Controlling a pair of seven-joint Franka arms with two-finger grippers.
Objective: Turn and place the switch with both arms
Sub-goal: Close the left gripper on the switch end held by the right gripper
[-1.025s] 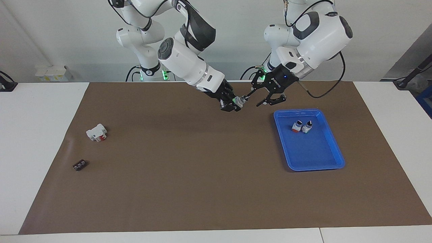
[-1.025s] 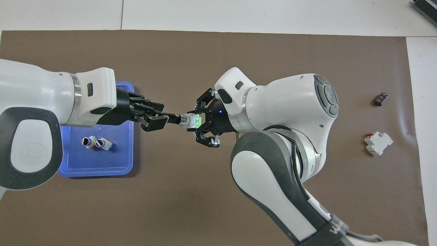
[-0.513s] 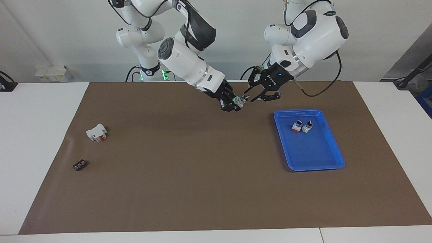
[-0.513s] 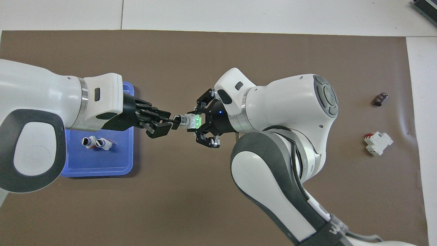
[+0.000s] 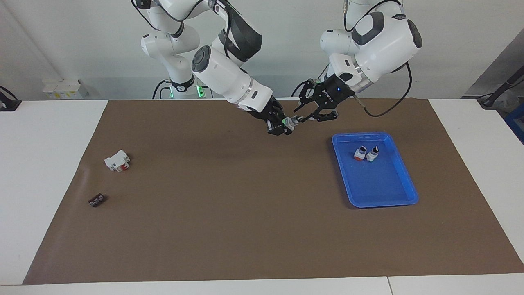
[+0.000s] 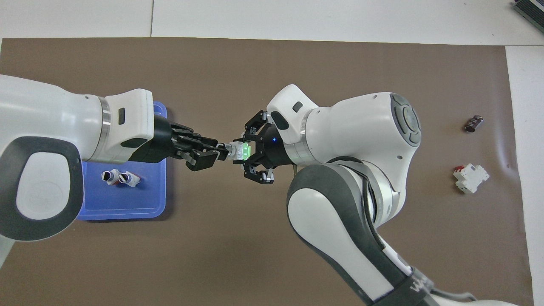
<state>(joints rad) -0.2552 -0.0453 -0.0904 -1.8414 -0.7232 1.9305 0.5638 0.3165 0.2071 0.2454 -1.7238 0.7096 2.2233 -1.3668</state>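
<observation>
The switch (image 5: 290, 121) is held in the air above the brown mat (image 5: 245, 213), over the part of the worktop (image 5: 49, 164) close to the robots and between the 2 arms. It is tilted with the knob end higher, its green block end toward the right arm and its black knob tip toward the left arm.

The right claw (image 5: 282, 124) is seen clamped on the green block end of the switch; in the overhead view the green end (image 6: 244, 151) sits between its closed fingers.

The left claw (image 5: 303, 118) is brought up to the knob end of the switch. In the overhead view its fingers (image 6: 203, 158) are part open around the black knob tip, and no contact with the tip is seen. The left claw is over the mat just beside the blue tray (image 5: 403, 180).

The blue tray rests on the mat toward the left arm's end of the worktop. 2 small switches (image 5: 366, 153) lie in it side by side, in the part of the tray nearer to the robots; one shows a red base.

Toward the right arm's end, a white-and-red block (image 5: 117, 160) lies on the mat. A small dark part (image 5: 97, 200) lies farther from the robots than that block, well apart from it.
</observation>
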